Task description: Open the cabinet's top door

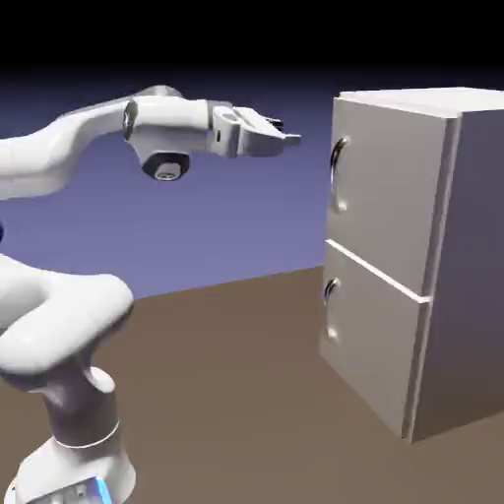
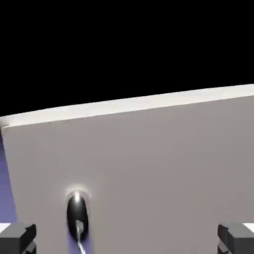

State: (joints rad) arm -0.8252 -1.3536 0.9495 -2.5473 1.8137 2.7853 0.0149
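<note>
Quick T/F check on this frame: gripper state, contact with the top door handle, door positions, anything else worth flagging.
1. The gripper is open. True: in the hand view the fingertips sit far apart.
2. The gripper is closed on the top door's handle. False: it is apart from the handle, short of the cabinet.
3. The top door is shut. True: it lies flush with the cabinet front.
4. The lower door is swung open. False: it is shut.
5. The gripper is level with the lower door. False: it is level with the top door's upper part.

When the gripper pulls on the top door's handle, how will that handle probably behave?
The top door's handle looks like stiff curved metal, so it probably won't flex. Its smooth, thin bow may slip between the fingers. The open gripper hasn't reached it.
</note>
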